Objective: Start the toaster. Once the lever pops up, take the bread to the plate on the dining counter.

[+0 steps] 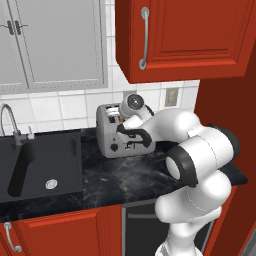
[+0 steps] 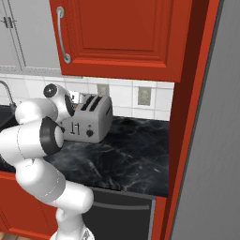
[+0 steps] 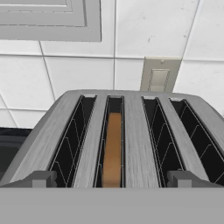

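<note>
Toaster (image 1: 117,134) stands on the black marble worktop (image 1: 125,177) over red cabinets, against the white tiled wall (image 3: 148,26) just right of the black sink (image 1: 40,167), with a red wall cabinet (image 1: 190,35) hanging above and the white arm reaching over its top from the front. Seen from the hand, its four slots run away from the camera, and the gripper (image 3: 112,186) hangs just above them with its fingers (image 3: 41,178) spread wide and holding nothing. Smallest, the bread (image 3: 113,148) sits sunk in the second slot from the left, its brown edge showing between the slot walls.
</note>
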